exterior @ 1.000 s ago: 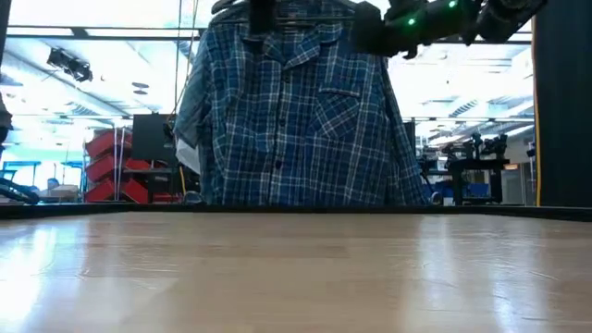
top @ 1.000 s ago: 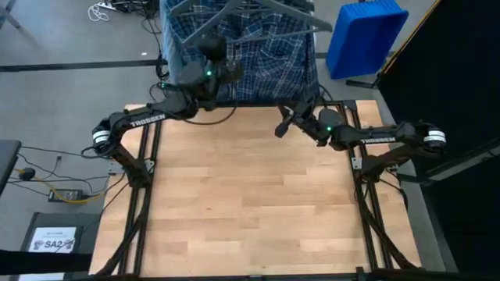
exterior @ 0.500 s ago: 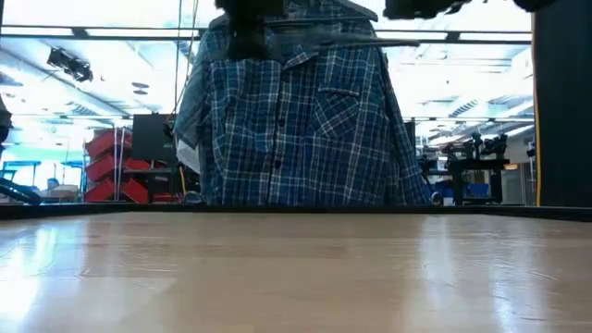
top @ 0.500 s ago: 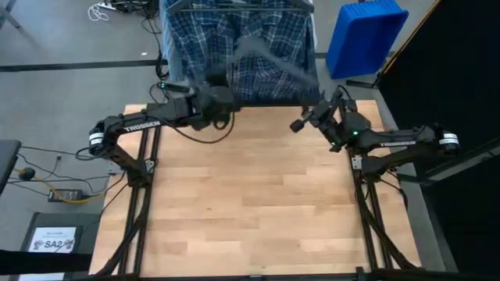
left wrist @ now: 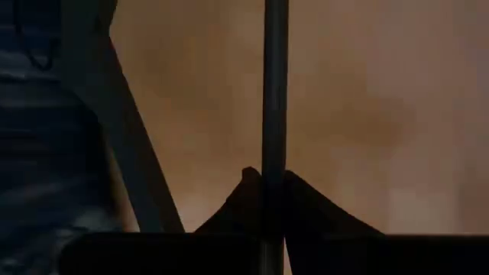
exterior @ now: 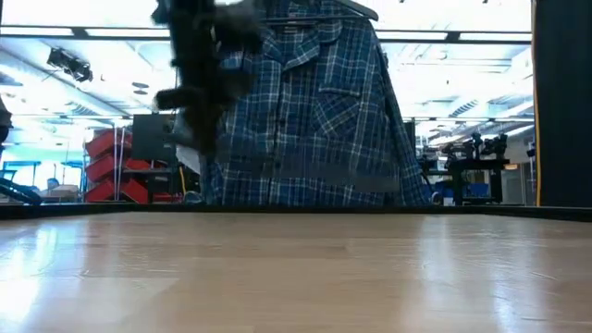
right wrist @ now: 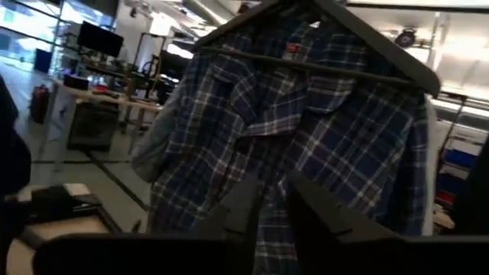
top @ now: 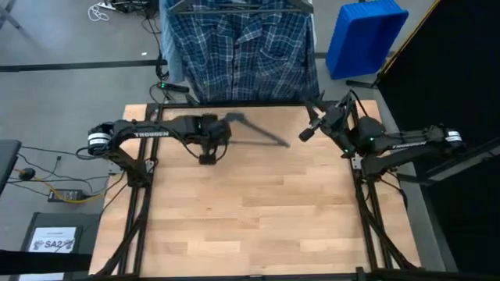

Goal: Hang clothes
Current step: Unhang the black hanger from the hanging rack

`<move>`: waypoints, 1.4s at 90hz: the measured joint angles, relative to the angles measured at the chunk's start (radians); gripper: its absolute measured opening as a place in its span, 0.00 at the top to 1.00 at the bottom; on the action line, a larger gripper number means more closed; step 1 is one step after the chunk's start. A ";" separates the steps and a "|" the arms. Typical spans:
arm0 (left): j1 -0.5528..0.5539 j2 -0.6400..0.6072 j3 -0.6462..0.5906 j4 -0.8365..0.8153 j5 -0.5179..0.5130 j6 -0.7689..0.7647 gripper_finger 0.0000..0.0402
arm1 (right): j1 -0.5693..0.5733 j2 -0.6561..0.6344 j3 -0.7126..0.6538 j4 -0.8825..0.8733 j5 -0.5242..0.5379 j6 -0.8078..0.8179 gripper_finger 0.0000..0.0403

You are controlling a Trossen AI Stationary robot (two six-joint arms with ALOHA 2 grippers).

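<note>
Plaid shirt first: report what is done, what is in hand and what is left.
Done: the plaid shirt hangs on a hanger beyond the table's far edge. In hand: the left gripper, jaws shut, holds an empty dark hanger over the table. The right gripper hovers nearby, holding nothing. Left: no other shirt is in view to hang.

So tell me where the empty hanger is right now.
High view: the dark hanger is held over the table's far half by the left gripper, just in front of the hung plaid shirt.

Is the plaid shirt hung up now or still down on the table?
Hung up. The plaid shirt hangs spread on a hanger beyond the table's far edge, collar up, tails hanging straight down.
</note>
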 joint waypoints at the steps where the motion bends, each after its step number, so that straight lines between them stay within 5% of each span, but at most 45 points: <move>1: 0.000 -0.001 -0.013 0.004 0.008 -0.004 0.98 | 0.002 0.000 0.000 -0.002 0.000 0.003 0.89; 27: 0.012 -0.036 -0.326 0.241 0.256 -0.119 0.96 | 0.025 0.000 0.000 -0.078 0.002 0.175 0.90; 58: 0.013 -0.038 -0.377 0.282 0.342 -0.238 0.55 | 0.025 0.001 0.000 -0.136 -0.109 0.375 0.88; 66: 0.014 -0.036 -0.308 0.261 0.232 -0.238 0.49 | 0.025 0.003 0.000 -0.147 -0.138 0.399 0.88; 79: 0.014 -0.036 -0.115 0.293 -0.137 -0.143 0.47 | 0.013 0.020 0.000 -0.147 -0.143 0.401 0.88; 95: 0.014 -0.036 0.208 0.475 -0.622 0.280 0.47 | -0.003 0.061 0.000 -0.156 -0.160 0.401 0.90; 101: 0.023 -0.036 0.310 0.624 -0.701 0.500 0.47 | -0.012 0.078 0.000 -0.156 -0.173 0.401 0.91; 107: 0.051 -0.038 0.401 0.774 -0.662 0.677 0.47 | -0.026 0.093 0.000 -0.152 -0.174 0.394 0.91; 113: 0.100 -0.038 0.477 0.863 -0.517 0.787 0.47 | -0.043 0.105 0.000 -0.148 -0.174 0.386 0.92; 126: 0.223 -0.029 0.615 0.935 -0.169 0.793 0.47 | -0.088 0.125 0.000 -0.133 -0.230 0.405 0.92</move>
